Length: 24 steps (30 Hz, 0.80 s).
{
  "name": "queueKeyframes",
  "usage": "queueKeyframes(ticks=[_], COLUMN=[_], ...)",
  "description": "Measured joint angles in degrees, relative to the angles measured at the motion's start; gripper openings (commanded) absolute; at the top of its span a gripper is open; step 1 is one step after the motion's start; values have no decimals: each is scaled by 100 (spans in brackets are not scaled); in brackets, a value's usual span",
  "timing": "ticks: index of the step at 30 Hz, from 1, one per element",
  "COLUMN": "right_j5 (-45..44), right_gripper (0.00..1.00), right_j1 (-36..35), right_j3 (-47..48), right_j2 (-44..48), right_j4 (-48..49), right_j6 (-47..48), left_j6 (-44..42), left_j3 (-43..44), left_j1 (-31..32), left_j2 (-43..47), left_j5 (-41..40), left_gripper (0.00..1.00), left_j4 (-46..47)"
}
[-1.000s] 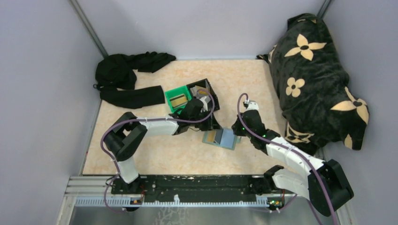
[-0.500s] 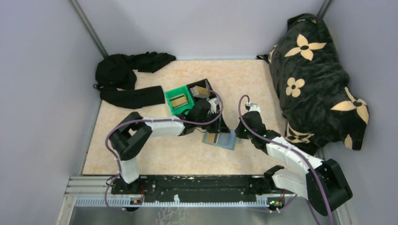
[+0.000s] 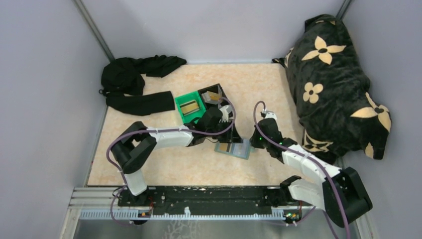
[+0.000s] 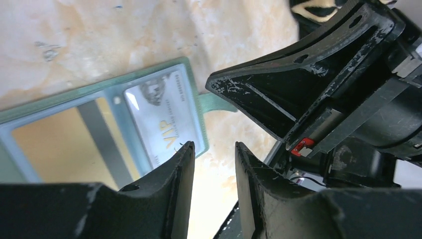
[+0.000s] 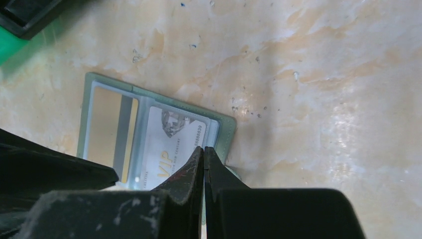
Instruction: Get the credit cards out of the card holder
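- The left fingers [image 3: 232, 136] stand apart with nothing between them. Their tips hang just off the short end of the card holder [image 5: 227, 130], which lies open and flat on the desk [image 5: 323, 74].
- The right fingers [image 5: 204, 152] are pressed together and empty. Their tip is over that same end of the holder, and I cannot tell whether it touches.
- The pale card [image 4: 161, 117] sits in the pocket nearest both sets of fingers. The gold card [image 4: 54, 144], with its dark stripe, sits in the pocket beyond it.
- The holder's long axis runs away from the fingertips, from the pale card to the gold one. Each card's long axis lies across that line, and the stripe runs with its card.
- To do this step well, I judge the closed right fingers should pin the holder's bare border, not a card. The left fingers should then catch the pale card's free edge and draw it out lengthwise.
- The green bin [image 3: 177, 101] lies farther off, past the left fingers.
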<state>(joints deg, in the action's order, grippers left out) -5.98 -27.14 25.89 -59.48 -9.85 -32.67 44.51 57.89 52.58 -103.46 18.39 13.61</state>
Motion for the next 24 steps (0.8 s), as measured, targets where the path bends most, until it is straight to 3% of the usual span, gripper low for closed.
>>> queueKeyframes(ticks=[3,7,11,24], right_j5=[168,284,402,588], right_gripper=[0,0,0,0], right_j1=[0,2,7,28], right_j3=[-109,-319,-341,-400], right_j2=[-337,-632,-811,-1019], right_j4=[260,490,835,1294], right_j6=[-92,-227,-337,-492], left_j6=[-17,4,50,221], left_j3=[-168,-374,-378,-514], left_j1=[-98,-162,-184,-282], left_j2=[52,33,-50,-271], left_j5=[-66,-177,-286,-136], left_gripper=[43,58,65,58], left_j4=[15,-85,-160,201])
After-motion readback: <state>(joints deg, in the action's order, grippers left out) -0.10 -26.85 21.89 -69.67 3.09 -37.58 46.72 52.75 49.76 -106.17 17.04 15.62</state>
